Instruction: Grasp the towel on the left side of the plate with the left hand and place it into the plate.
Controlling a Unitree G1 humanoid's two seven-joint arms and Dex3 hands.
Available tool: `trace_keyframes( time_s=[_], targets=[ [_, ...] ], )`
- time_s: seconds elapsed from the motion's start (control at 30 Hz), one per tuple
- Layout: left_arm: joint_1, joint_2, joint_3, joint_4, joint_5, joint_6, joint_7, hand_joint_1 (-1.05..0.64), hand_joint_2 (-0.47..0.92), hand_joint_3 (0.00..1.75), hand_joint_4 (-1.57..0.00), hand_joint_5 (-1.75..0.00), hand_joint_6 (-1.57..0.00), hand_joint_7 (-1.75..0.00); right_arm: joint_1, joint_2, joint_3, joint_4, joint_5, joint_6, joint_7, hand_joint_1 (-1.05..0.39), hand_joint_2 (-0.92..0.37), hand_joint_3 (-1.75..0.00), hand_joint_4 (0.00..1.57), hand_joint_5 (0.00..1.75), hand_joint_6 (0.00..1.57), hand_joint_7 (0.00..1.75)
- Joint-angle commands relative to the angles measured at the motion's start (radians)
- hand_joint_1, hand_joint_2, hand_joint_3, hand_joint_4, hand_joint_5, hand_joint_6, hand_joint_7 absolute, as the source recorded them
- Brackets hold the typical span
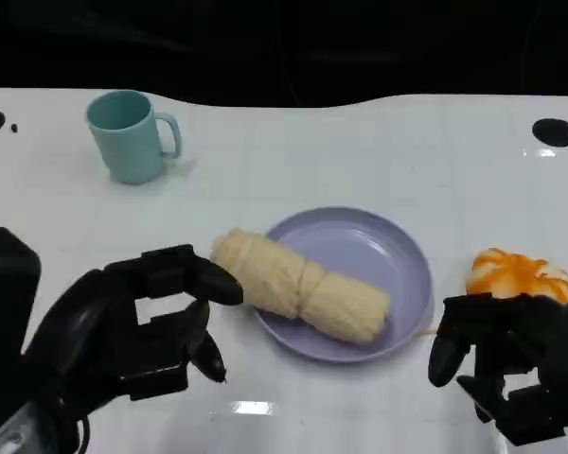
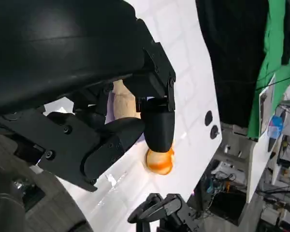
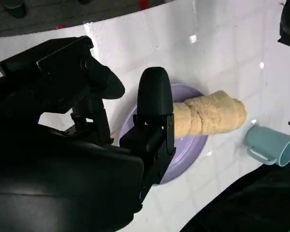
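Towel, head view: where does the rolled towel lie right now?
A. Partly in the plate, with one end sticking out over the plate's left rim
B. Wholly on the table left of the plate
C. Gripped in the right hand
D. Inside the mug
A. The towel lies across the plate, its left end past the rim beside the left hand, which holds nothing; the right hand is apart from it.

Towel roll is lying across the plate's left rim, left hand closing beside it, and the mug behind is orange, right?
Not quite: the mug is light blue-green, as the head view shows. The towel roll does lie across the left rim of the plate, with the left hand closing beside it.
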Motion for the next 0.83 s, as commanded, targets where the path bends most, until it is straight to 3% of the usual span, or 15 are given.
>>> trace_keyframes(
  time_s=[0.03, 0.23, 0.83],
  targets=[
    [0.005, 0.003, -0.011, 0.023, -0.005, 0.031, 0.049, -0.13, 0.54, 1.23, -0.78, -1.75, -0.72, -1.58, 0.016, -0.017, -0.022, 0.011, 0.014, -0.022, 0.015, 0.03, -0.59, -1.05, 0.7, 1.66, 0.69, 1.42],
    [-0.014, -0.007, -0.013, 0.051, -0.016, 0.062, 0.091, -0.13, 0.54, 1.22, -0.81, -1.75, -0.7, -1.7, 0.022, -0.021, -0.026, 0.021, 0.013, -0.037, 0.015, 0.03, -0.6, -1.03, 0.71, 1.67, 0.69, 1.43],
    [-0.012, 0.016, -0.073, 0.088, 0.009, -0.022, 0.112, -0.11, 0.53, 1.29, -0.82, -1.75, -0.66, -1.7, 0.034, -0.019, -0.043, 0.05, 0.024, -0.069, 0.024, 0.05, -0.61, -1.03, 0.7, 1.68, 0.68, 1.43]
  ],
)
